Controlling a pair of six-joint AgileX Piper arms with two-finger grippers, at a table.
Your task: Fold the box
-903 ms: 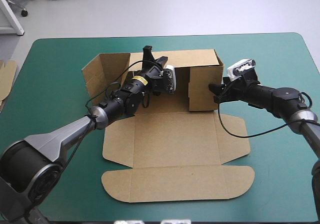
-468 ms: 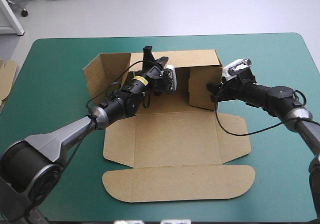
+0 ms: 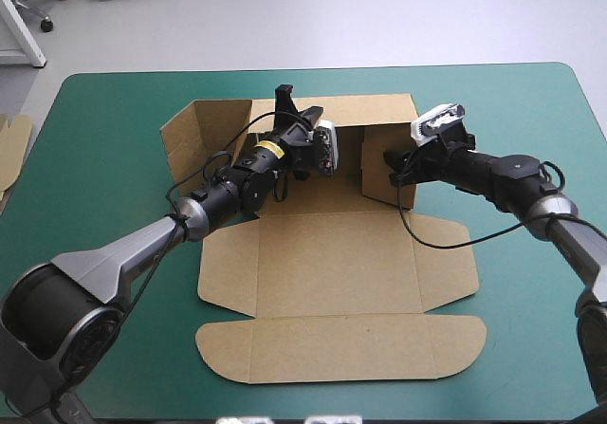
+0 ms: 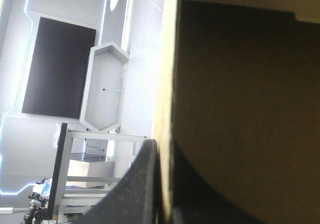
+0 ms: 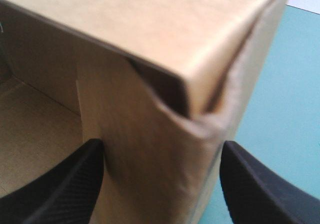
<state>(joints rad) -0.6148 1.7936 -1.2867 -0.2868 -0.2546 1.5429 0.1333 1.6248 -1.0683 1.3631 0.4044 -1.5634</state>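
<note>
The brown box [image 3: 332,263] lies open on the teal-green cover, its lid [image 3: 341,348] flat toward the near edge. Its back wall [image 3: 356,111] and left wall [image 3: 190,135] stand raised. My left gripper [image 3: 289,109] reaches over the back wall's top edge. In the left wrist view the left gripper [image 4: 162,149] is shut on that board edge [image 4: 167,83]. My right gripper [image 3: 396,170] is at the folded right wall [image 3: 377,163]. In the right wrist view the right gripper [image 5: 161,145] stands open, one finger on each side of that wall's corner [image 5: 150,83].
More brown board [image 3: 9,149] shows at the table's left edge. Bare teal-green cover [image 3: 531,329] lies to the right of the box, and more to its left and beyond the back wall.
My right gripper has moved left and a little farther away, pushing the right wall inward. The left wall stands as before. The left gripper holds the same place on the back wall.
</note>
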